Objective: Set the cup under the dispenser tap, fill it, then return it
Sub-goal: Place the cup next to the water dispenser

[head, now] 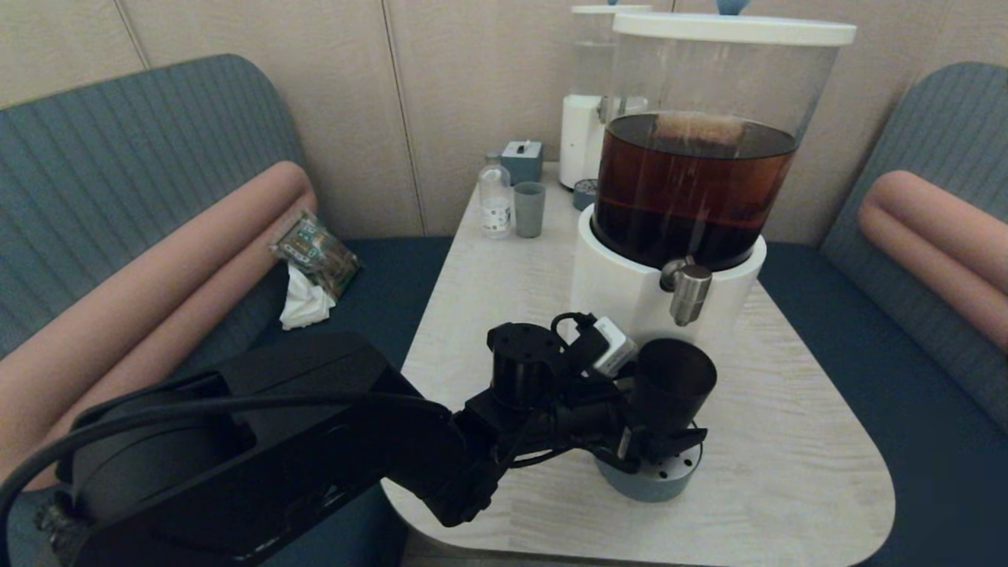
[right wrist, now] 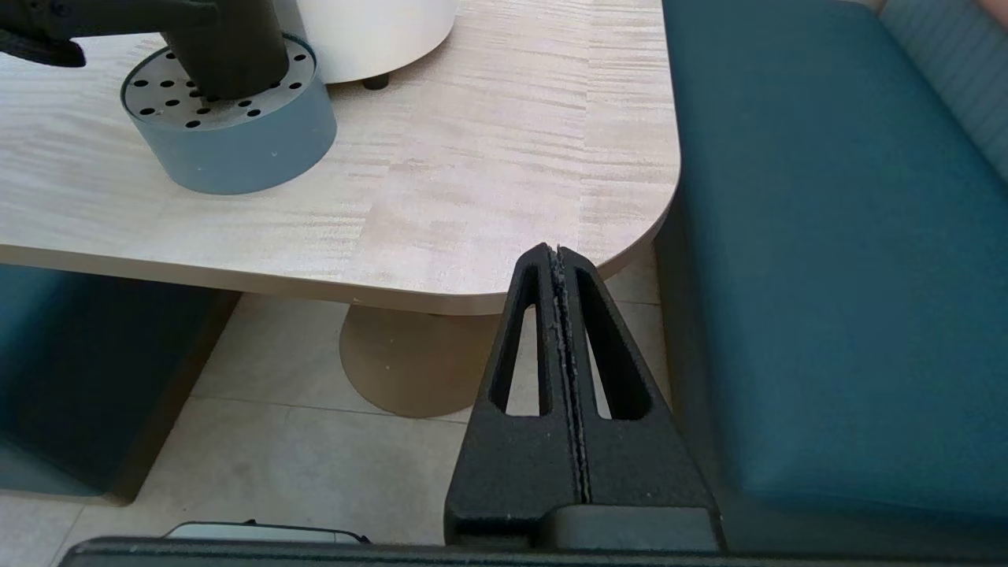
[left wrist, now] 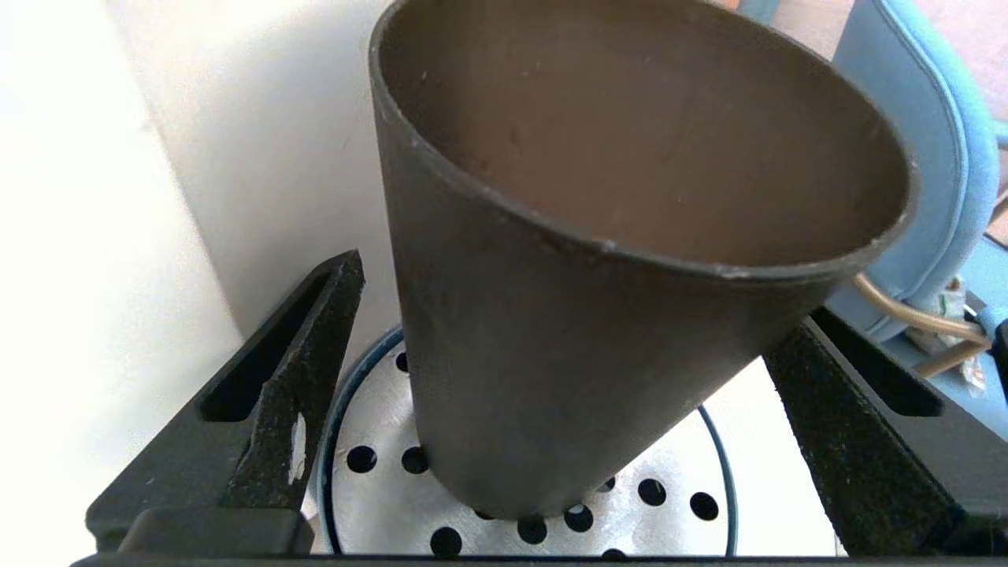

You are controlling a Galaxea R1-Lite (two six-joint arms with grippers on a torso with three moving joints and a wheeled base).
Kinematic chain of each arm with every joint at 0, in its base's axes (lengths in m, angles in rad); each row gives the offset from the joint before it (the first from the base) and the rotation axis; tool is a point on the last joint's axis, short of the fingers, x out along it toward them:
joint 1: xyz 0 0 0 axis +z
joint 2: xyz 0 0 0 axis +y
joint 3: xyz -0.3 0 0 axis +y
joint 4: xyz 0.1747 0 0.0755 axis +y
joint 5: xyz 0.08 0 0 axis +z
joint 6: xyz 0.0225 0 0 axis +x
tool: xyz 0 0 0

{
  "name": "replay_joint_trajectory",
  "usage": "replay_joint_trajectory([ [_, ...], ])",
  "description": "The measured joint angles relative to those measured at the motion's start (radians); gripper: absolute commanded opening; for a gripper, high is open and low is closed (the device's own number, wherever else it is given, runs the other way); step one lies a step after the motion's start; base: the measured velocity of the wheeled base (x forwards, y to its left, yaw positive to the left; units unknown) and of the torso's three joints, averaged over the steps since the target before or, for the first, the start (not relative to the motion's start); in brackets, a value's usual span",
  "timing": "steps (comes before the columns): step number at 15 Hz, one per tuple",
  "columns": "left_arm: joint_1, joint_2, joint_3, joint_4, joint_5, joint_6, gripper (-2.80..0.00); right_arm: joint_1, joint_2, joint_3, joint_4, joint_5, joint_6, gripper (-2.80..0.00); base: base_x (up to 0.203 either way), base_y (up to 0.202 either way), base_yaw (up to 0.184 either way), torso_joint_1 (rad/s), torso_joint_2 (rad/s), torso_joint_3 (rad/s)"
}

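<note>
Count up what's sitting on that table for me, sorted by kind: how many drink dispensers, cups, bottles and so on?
Dispensers: 2, dark-liquid dispenser, clear-liquid dispenser
Cups: 2, black cup, grey-green cup
Bottles: 1, clear bottle
Drip trays: 1, perforated drip tray
Small boxes: 1, grey-blue box
Small round dark items: 1, unidentifiable
Total: 8

A pale wood-grain counter (head: 787,472) with rounded corners stands between two booth seats. The far wall (head: 441,94) is beige panelling split by thin upright seams. On the left, a seat back (head: 118,157) of ribbed grey-blue cloth carries a long salmon-pink bolster (head: 157,260); the right seat back (head: 945,118) matches it, with its own pink bolster (head: 929,236). Seat cushions (right wrist: 827,276) are dark teal. Under the counter a round tan pedestal (right wrist: 409,362) rests on the floor (right wrist: 299,457) — large light-grey tiles. The light is soft and even.
</note>
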Motion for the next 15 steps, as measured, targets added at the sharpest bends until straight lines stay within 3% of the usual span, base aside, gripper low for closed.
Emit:
replay_joint_trajectory([
  [5,0.0,0.003,-0.017,0.01,0.0,-0.002,0.0,0.0,0.0,0.0,0.0,0.0,0.0,-2.8,0.0,0.0,0.0,0.0,0.0,0.0],
  [6,0.0,0.003,-0.018,0.014,0.0,-0.002,-2.8,0.0,0.0,0.0,0.0,0.0,0.0,-2.8,0.0,0.0,0.0,0.0,0.0,0.0],
  [15,0.001,-0.002,-0.005,0.009,0.004,-0.001,-2.8,0.0,0.0,0.0,0.0,0.0,0.0,-2.8,0.0,0.0,0.0,0.0,0.0,0.0],
])
